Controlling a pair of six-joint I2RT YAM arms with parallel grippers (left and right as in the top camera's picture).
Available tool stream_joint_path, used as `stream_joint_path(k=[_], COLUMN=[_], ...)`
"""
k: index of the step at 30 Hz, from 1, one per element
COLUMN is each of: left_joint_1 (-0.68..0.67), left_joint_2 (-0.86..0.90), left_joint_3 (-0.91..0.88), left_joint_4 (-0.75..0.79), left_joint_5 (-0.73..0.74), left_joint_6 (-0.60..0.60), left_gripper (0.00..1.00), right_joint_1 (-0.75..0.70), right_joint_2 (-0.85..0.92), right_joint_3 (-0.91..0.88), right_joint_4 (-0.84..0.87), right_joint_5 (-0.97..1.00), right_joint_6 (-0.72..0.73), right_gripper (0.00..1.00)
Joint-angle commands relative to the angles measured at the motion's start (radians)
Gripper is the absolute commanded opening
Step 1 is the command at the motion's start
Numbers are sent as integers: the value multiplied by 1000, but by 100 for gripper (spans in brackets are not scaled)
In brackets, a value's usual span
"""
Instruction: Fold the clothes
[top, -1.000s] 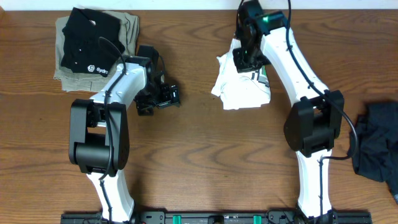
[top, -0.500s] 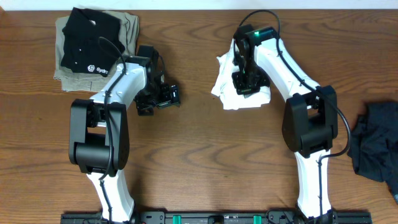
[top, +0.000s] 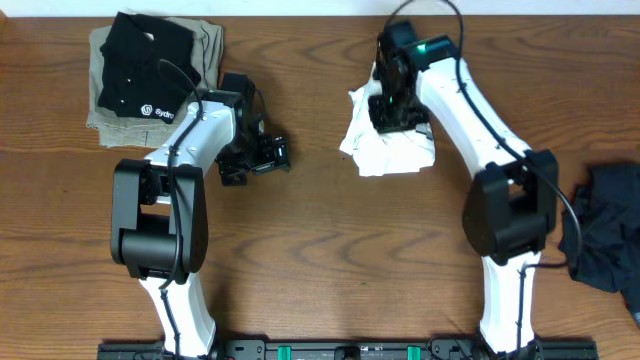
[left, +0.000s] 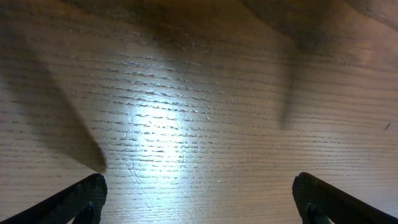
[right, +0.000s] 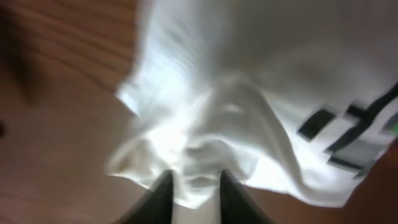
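Note:
The white T-shirt (top: 395, 152) lies crumpled in a small heap at the back middle of the table, a dark print showing on it (right: 336, 134). My right gripper (top: 392, 108) hovers over the heap's middle. In the right wrist view its fingers (right: 194, 177) stand a little apart, with a raised fold of the white cloth (right: 205, 134) right at the tips; the view is blurred. My left gripper (top: 272, 153) rests left of the shirt, well apart from it, open wide over bare wood (left: 199, 199) with nothing between its fingers.
A folded black shirt with a white logo (top: 140, 65) lies on a folded khaki garment (top: 208, 45) at the back left. A dark garment (top: 605, 235) is bunched at the right edge. Wooden tabletop (top: 330, 250) fills the front.
The right gripper dipped toward the shirt's middle, then drew back toward the far side, and its jaws have parted from shut. The left arm has not moved.

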Motion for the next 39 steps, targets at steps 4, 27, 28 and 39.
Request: stream_joint_path(k=[4, 27, 28, 39], left_joint_1=[4, 4, 4, 4], left_joint_2=[-20, -20, -20, -20], left_joint_3=[-6, -6, -6, -6], left_joint_4=[0, -7, -7, -8], left_joint_5=[6, 6, 6, 6], left_joint_6=[2, 2, 2, 2], left_gripper=[97, 97, 97, 98], right_joint_1=[69, 195, 196, 212], right_joint_2=[-1, 97, 97, 127], right_joint_3=[14, 0, 0, -5], right_joint_4=[-15, -30, -27, 8], right_joint_5=[-10, 172, 171, 164], right_joint_6=[-82, 126, 130, 167], right_gripper=[32, 34, 34, 1])
